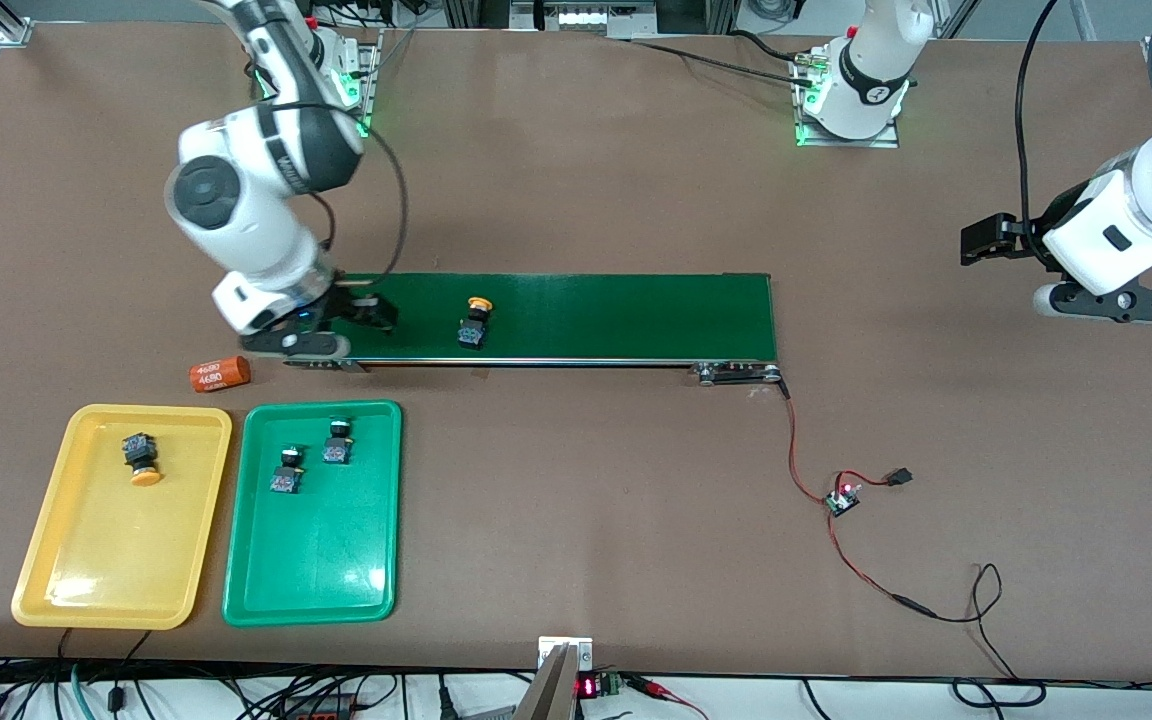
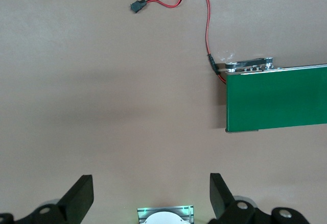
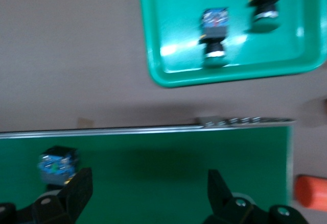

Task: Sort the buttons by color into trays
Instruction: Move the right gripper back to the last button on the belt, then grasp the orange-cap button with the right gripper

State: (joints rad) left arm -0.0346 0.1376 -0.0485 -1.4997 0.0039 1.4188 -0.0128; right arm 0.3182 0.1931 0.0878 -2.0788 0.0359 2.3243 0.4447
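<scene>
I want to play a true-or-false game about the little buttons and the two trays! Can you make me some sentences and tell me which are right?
1. The shallow green plastic tray holds two green-capped buttons. True.
2. The shallow yellow plastic tray has nothing in it. False: one yellow-capped button lies in it.
3. A yellow-capped button sits on the long dark-green conveyor belt. True.
4. The right gripper is shut on that button. False: it is open over the belt's end, beside the button.
5. The left gripper is open over bare table. True.
6. The orange cylinder lies in the green tray. False: it lies on the table beside the belt.
</scene>
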